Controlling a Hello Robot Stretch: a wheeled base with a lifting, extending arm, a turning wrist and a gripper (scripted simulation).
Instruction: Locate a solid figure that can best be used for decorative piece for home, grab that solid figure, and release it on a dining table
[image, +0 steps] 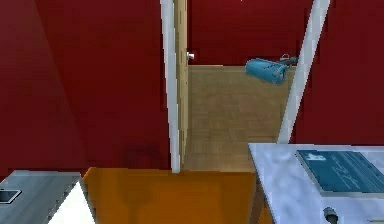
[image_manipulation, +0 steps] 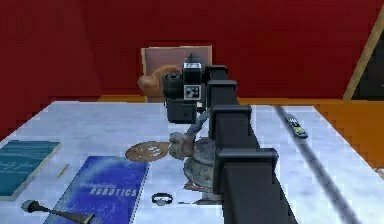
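A grey solid figure (image_manipulation: 198, 163), lumpy like a small statue, stands or hangs low over the pale marble table (image_manipulation: 300, 165) in the arm side view, right against the dark arm bar. My gripper (image_manipulation: 173, 102) shows as a dark body left of the white marked squares, farther out over the table. I cannot tell whether it holds anything, since the figure and other things lie at or behind it. The same table's corner (image: 285, 175) appears at the forward view's lower right.
The table holds a round disc (image_manipulation: 147, 152), a blue book (image_manipulation: 105, 188), a teal book (image_manipulation: 22, 165), a small ring (image_manipulation: 163, 198) and a slim dark thing (image_manipulation: 295, 125). A brown ball (image_manipulation: 150, 84) sits beyond. Ahead, a doorway (image: 175, 80) opens onto a wooden floor with a blue bag (image: 267, 70).
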